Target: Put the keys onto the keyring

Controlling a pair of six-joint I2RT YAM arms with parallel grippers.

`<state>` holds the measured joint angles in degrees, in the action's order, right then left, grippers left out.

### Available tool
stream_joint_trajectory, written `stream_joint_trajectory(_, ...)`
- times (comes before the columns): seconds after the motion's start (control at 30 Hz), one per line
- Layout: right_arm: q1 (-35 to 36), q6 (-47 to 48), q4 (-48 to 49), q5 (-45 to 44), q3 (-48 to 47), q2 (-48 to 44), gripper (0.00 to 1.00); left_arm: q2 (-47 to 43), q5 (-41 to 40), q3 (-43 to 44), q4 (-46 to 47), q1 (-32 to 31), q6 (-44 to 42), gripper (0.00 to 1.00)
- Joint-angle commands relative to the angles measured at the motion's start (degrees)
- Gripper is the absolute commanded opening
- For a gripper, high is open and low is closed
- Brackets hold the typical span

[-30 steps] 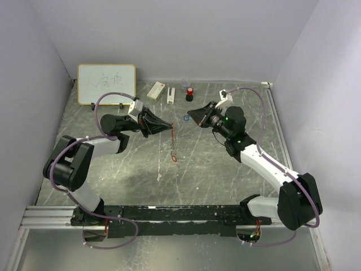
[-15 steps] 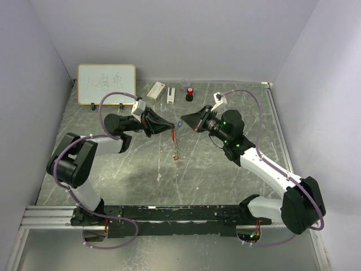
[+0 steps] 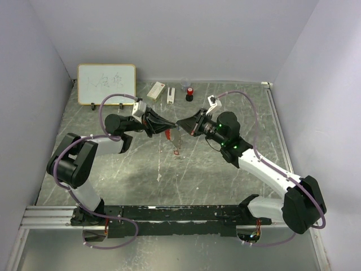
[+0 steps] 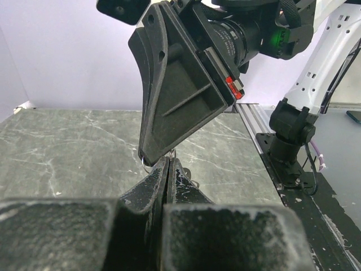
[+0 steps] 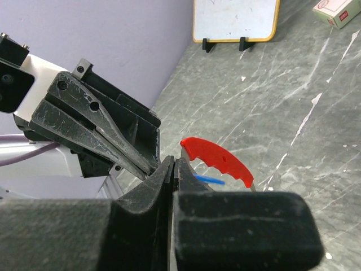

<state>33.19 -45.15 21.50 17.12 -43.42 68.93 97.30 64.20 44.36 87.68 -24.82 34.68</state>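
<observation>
Nearest the arm bases, the grey marbled counter (image 3: pixel 197 180) gives open room around the raised meeting point. Mid-counter, the left pincer (image 3: pixel 168 127) is clenched on the keyring (image 3: pixel 169 133), whose glossy curved red strap (image 5: pixel 217 161) arcs sideways with the red key (image 3: pixel 176 151) hanging lower. The right pincer (image 3: pixel 179 125) meets it tip-to-tip, clamped on the thin blue key (image 5: pixel 208 179), seen edge-on. At the far edge stand the whiteboard (image 3: pixel 106 83) and bottle (image 3: pixel 189 91), well apart.

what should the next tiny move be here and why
Probably ease the right hand a touch toward the left hand, feeding the blue key onto the keyring. Both hands are shut and meet tip to tip above the table, with the key right beside the keyring, not visibly threaded.
</observation>
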Motion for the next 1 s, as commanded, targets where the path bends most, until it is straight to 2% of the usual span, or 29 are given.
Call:
stream_joint_trajectory(0.0, 0.71, 0.59, -0.64, -0.94, 0.53, -1.64, 0.00, -2.24, -1.64, 0.73, 9.90, -0.41, -3.12, 0.07)
stream_joint_trajectory(0.23, 0.83, -0.21, -1.36, -1.46, 0.75, -2.29, 0.00, -4.46, -2.83, -0.68, 6.29, -0.46, -7.04, 0.07)
stream_joint_trajectory(0.47, 0.82, -2.93, -0.93, -2.78, 1.28, -2.40, 0.00, -4.97, -3.21, -1.75, 6.74, -0.49, -8.18, 0.07)
stream_joint_trajectory(0.97, 0.82, -11.39, 4.76, -3.94, 3.67, -3.17, 0.00, -6.60, -3.93, -3.71, 3.34, -0.49, -12.55, 0.07)
